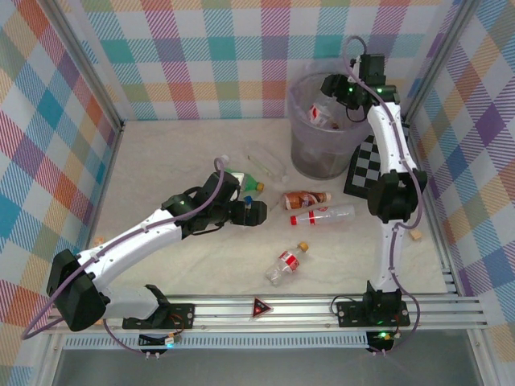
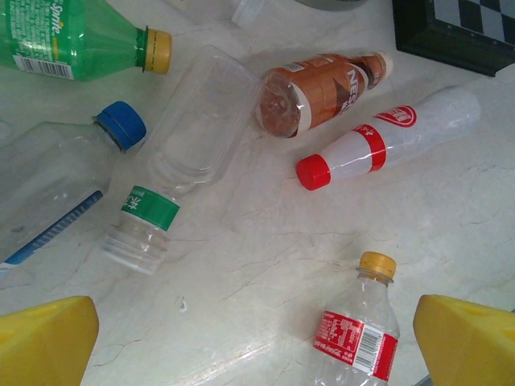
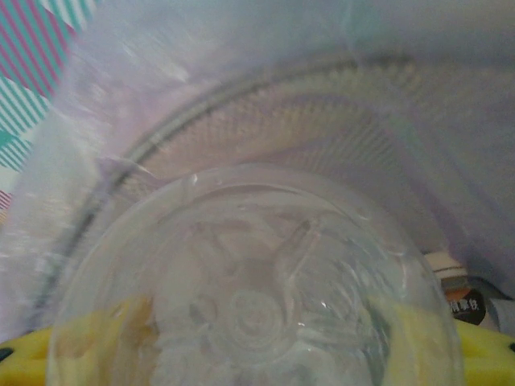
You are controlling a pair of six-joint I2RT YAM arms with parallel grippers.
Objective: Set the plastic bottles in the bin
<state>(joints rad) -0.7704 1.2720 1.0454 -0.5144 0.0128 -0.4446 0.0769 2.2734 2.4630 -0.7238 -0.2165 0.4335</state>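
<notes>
Your desk (image 1: pixel 185 161) is pale and marbled, boxed in by pastel plaid walls. The bin (image 1: pixel 299 149) stands at the far right, with a chequered board (image 1: pixel 366 165) lying flat just beside it.

Your right gripper (image 1: pixel 338 95) hangs over the bin's mouth. From its wrist you look at the base of a clear bottle (image 3: pixel 257 273) sitting between the yellow fingers (image 3: pixel 483 350), inside the liner. You cannot tell whether the jaws press on it or stand slack. A brown-labelled bottle already in the bin (image 3: pixel 467 304) lies lower down.

Your left gripper (image 2: pixel 253 318) is spread wide and empty, well above the middle of the desk. Ahead of it lie:
- a yellow-capped bottle (image 2: pixel 360 326) with a red label, nearest, between the fingers;
- a red-capped bottle (image 2: pixel 394 137);
- a brown bottle (image 2: pixel 322 88) just behind it;
- an uncapped clear bottle (image 2: pixel 181 157) with a green band;
- a blue-capped bottle (image 2: pixel 56 177) to its left;
- a green Sprite bottle (image 2: pixel 72 40) at the far left.
</notes>
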